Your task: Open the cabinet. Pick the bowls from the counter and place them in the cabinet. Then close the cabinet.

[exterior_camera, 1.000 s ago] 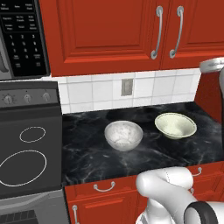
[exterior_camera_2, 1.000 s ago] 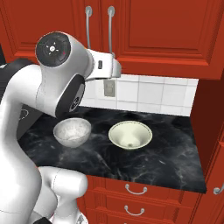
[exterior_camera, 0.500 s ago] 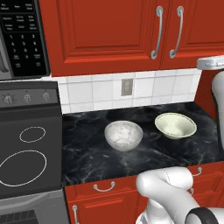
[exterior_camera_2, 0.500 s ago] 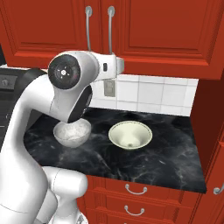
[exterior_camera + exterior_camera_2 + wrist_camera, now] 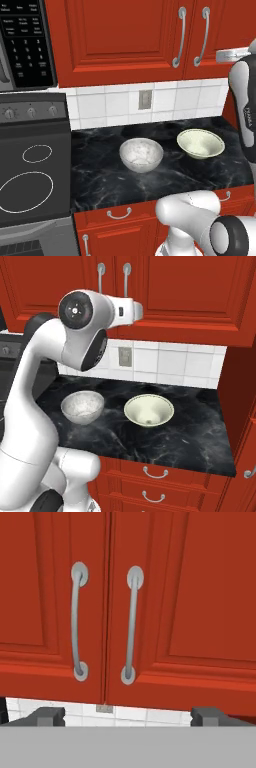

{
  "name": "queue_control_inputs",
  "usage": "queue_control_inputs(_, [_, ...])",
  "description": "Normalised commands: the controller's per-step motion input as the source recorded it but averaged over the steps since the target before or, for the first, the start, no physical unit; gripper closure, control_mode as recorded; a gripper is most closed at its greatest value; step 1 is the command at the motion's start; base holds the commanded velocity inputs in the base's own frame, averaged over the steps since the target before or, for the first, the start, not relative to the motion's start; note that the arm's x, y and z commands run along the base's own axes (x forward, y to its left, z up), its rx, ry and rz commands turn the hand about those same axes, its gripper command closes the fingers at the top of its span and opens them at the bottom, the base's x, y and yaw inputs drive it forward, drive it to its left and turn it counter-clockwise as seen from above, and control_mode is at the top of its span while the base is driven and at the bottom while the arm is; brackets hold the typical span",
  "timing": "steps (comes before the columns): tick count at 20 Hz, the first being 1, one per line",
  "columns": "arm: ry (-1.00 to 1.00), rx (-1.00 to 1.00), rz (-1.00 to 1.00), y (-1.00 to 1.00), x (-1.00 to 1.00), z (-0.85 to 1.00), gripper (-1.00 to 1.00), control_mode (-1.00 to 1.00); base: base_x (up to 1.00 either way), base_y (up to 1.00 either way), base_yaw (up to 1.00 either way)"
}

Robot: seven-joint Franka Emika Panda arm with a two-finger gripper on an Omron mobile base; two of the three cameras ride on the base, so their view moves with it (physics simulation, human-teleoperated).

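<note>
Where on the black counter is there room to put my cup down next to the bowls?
The counter has a wide bare patch between the stovetop and the grey stone-look bowl, plus a bare strip along the front edge. In the right base view there is also room right of the cream bowl. The gap between the bowls is tighter.

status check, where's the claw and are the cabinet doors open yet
Claw open, empty, facing the cabinet handles. Doors shut. Both bowls on the counter. Nothing in the way.

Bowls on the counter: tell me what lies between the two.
Only bare black counter between the grey bowl and cream bowl, in both base views.
</note>
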Motion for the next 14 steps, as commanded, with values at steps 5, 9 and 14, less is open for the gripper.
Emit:
queue_control_inputs(5, [0.0,0.0,0.0,0.07,0.56,0.06,-1.0,-1.0,0.0,0.0,0.0])
queue_control_inputs(9, [0.02,0.0,0.0,0.0,0.52,0.0,-1.0,-1.0,0.0,0.0,0.0])
queue_control_inputs(14, [0.0,0.0,0.0,0.0,0.45,0.0,-1.0,-1.0,0.0,0.0,0.0])
